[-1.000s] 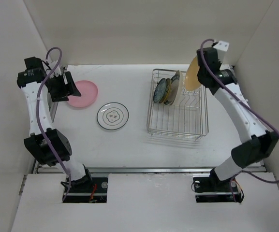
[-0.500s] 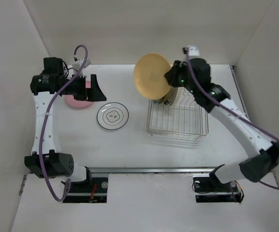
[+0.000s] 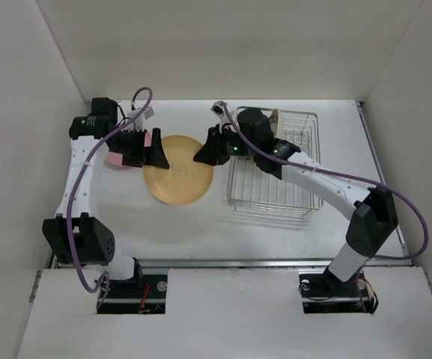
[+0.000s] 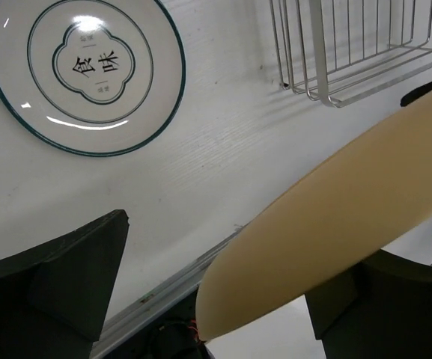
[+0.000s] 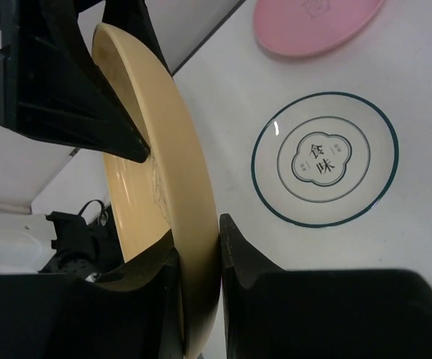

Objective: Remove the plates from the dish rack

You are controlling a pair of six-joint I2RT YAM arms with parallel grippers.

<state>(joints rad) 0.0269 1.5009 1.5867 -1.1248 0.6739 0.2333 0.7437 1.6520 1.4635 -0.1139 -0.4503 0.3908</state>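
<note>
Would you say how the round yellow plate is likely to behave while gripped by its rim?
Probably stiff: the round yellow plate holds its shape though the right gripper pinches only its rim. Its smooth face could slip in that grip; it likely breaks if dropped.

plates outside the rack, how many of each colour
yellow plate: 1
pink plate: 1
white plate with teal rim: 1
total: 3
</note>
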